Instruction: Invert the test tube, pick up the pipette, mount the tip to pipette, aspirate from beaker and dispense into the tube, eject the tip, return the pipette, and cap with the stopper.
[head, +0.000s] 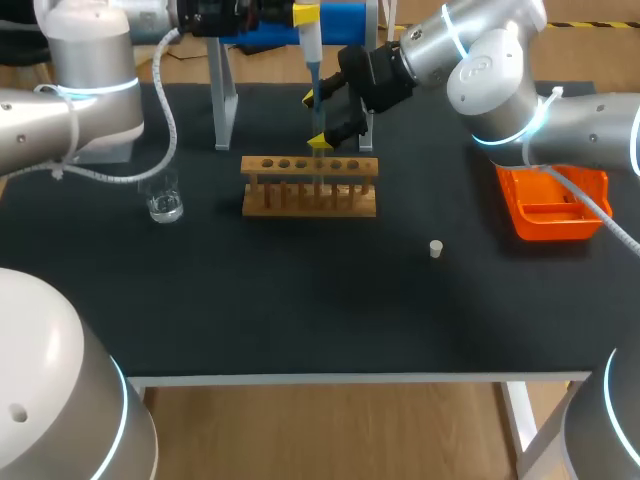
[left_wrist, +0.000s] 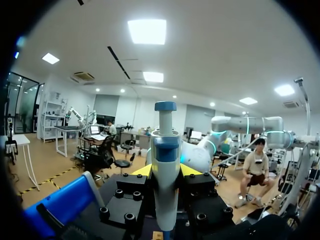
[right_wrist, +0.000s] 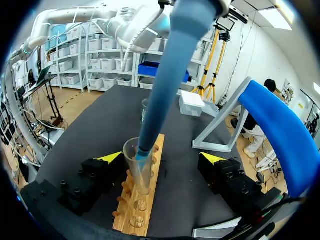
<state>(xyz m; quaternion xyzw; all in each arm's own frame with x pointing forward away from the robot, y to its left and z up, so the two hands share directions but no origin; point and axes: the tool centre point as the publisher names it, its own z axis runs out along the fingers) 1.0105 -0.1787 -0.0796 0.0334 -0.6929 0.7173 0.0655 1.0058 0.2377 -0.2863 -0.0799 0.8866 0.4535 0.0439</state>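
One test tube stands upright in the wooden rack, and the pipette's blue tip reaches down into its mouth. My left gripper is clamped on the pipette, a yellow finger pressed against each side of its body, holding it upright above the rack.

My right gripper sits low at the rack with its fingers spread wide. The tube lies between them but touches neither, with a clear gap on both sides.

The rack sits on the back half of the table. The legs of the pipette stand are close behind it. The beaker stands to the rack's left, apart from it and near my left arm.

The stopper lies alone on the mat to the right of the rack and nearer the front, well apart from everything. Past it, the orange bin sits by the table's right edge under my right arm. A broad strip of bare mat runs from the rack to the front edge.
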